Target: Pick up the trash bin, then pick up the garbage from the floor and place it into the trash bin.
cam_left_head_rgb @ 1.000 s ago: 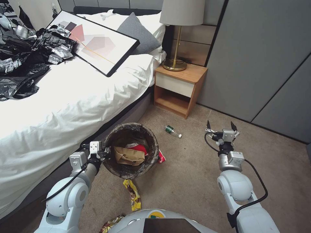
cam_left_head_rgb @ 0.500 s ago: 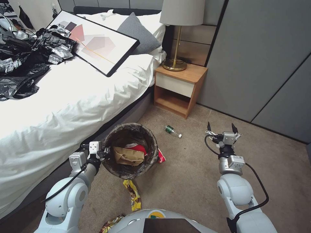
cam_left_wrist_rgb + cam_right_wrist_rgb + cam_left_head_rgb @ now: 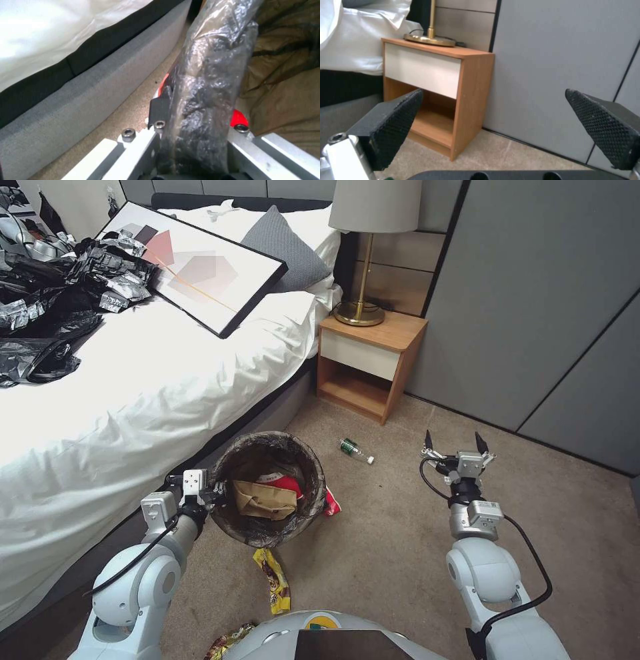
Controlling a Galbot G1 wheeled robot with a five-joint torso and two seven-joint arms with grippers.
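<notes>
A: What differs from half a second ago?

B: Little. The small round trash bin with its dark crinkled plastic liner [image 3: 270, 489] has stayed put beside the white-sheeted bed [image 3: 133, 380]; the right arm has barely shifted.

A: Any writing to read?

B: None legible. The small clear bottle with a green label [image 3: 354, 450] lies on the tan carpet [image 3: 400, 540] before the wooden nightstand [image 3: 368, 361], print too small to make out. The same goes for the yellow-brown snack wrapper [image 3: 275, 580] just below the bin.

A: And the arms?

B: The left gripper [image 3: 215, 493] reaches forward beside the bed, its fingers [image 3: 160, 112] clamped on the bin's lined rim [image 3: 203, 100]. A tan paper bag [image 3: 265, 500] and a red-and-white paper cup [image 3: 283, 485] sit inside; a red scrap [image 3: 331, 505] pokes out beside the bin. The right gripper [image 3: 455, 443] hovers over the carpet, well apart from the bottle, its black textured fingers [image 3: 396, 125] spread wide and empty, pointing toward the nightstand [image 3: 436, 95].
</notes>
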